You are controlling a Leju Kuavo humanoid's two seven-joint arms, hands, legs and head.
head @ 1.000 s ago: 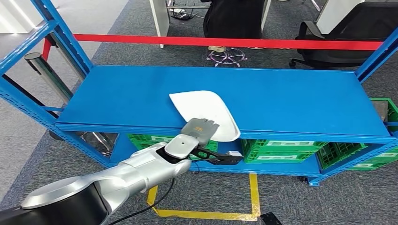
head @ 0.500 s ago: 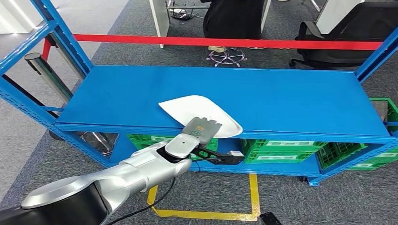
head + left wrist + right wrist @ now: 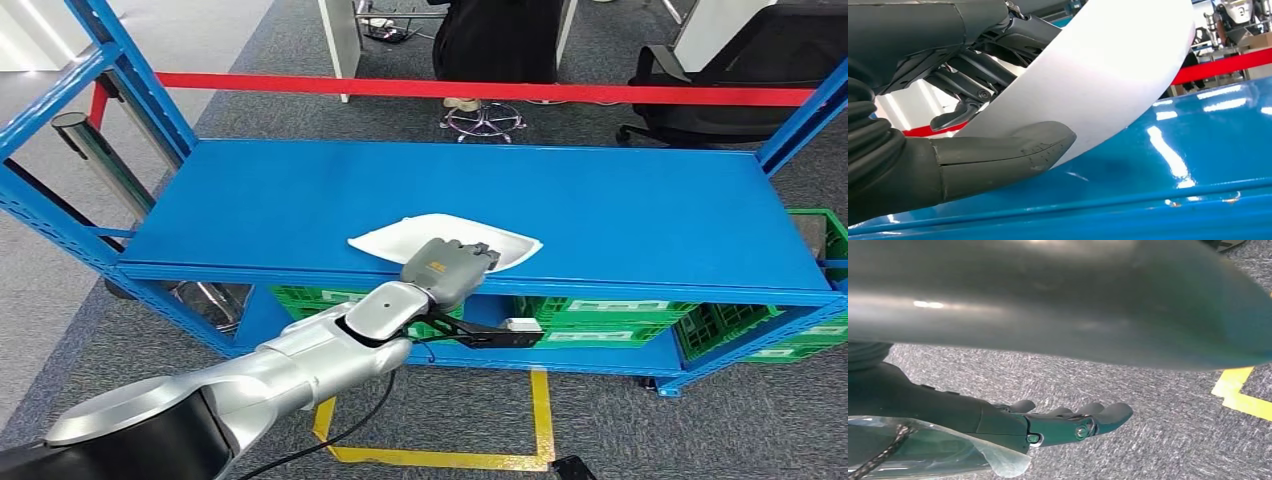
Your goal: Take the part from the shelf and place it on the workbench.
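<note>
The part (image 3: 430, 232) is a thin white curved shell near the front edge of the blue shelf (image 3: 620, 210), tilted up on its near side. My left hand (image 3: 452, 265) grips its near edge. In the left wrist view the grey thumb (image 3: 1013, 150) presses one face of the white part (image 3: 1108, 75) and the dark fingers (image 3: 973, 85) lie against the other, just above the glossy blue shelf (image 3: 1173, 170). My right hand (image 3: 1068, 422) hangs over grey carpet, fingers stretched out and holding nothing.
A red barrier tape (image 3: 480, 90) runs behind the shelf, with a black office chair (image 3: 770, 60) beyond it. Green crates (image 3: 590, 325) fill the lower shelf. A chrome post (image 3: 100, 155) stands at the left. Yellow floor tape (image 3: 540, 410) marks the carpet below.
My left hand has closed around the part's near edge and tipped it up. The part has turned from lying flat to a tilted, edge-on pose.
</note>
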